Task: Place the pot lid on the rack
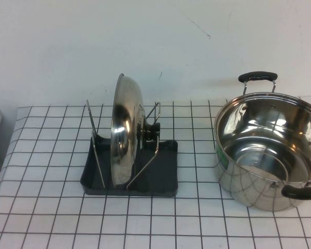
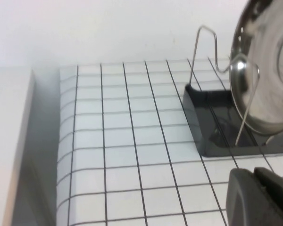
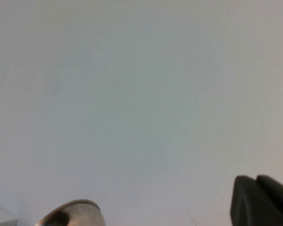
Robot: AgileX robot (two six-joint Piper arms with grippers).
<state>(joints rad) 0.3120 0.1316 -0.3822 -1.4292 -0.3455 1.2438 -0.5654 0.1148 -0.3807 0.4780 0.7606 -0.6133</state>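
Note:
The pot lid stands on edge in the rack, held between its wire loops, with the black knob facing right. Neither arm shows in the high view. In the left wrist view the lid and the rack lie a little ahead of my left gripper, which is shut, empty and well above the table, to the left of the rack. My right gripper is shut and empty and faces the bare wall.
A deep steel pot with black loop handles stands at the right of the checked table. A curved steel edge shows low in the right wrist view. The table's left edge drops away beside the left gripper.

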